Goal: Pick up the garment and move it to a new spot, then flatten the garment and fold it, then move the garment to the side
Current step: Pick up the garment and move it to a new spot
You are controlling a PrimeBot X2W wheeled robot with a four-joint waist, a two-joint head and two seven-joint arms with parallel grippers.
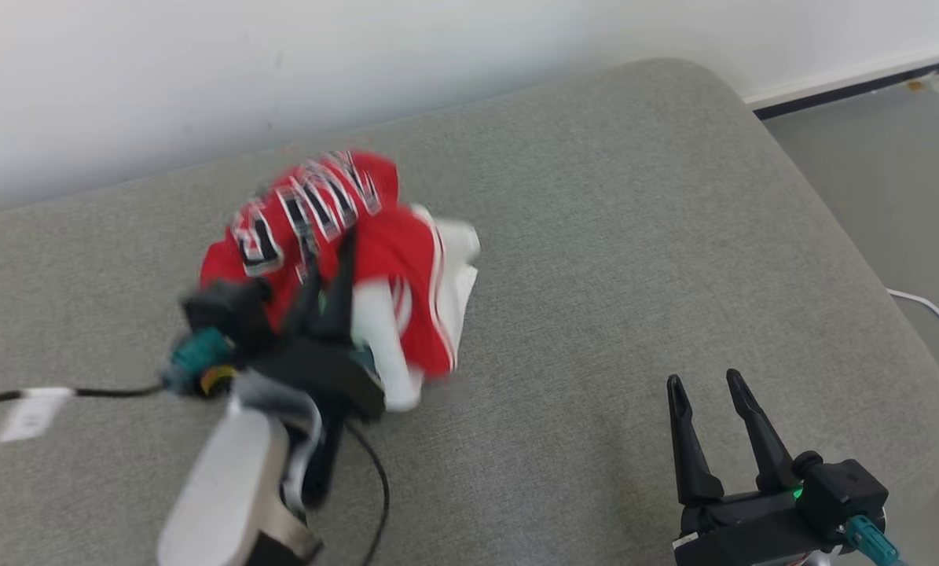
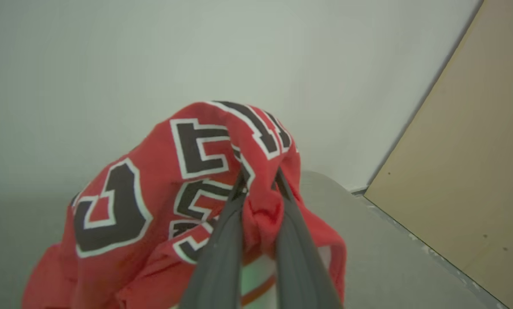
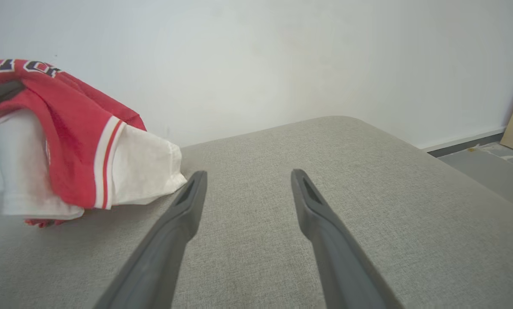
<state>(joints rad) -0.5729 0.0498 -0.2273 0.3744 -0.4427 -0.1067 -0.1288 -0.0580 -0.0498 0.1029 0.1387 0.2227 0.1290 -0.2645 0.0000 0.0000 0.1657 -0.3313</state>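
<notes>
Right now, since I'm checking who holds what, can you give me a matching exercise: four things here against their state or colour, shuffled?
Things:
1. left gripper
2. right gripper
3. garment
4. cushion

States:
A. jaws apart, holding nothing
B. red and white, bunched up
C. jaws shut on red cloth
D. grey, lying under the rest

Pairs: 1-C, 2-A, 3-B, 4-D.

Head view: high, angled down over cushion (image 1: 595, 196). Left wrist view: close against garment (image 2: 153, 193), facing wall (image 2: 110, 64). Right wrist view: low along cushion. All share garment.
</notes>
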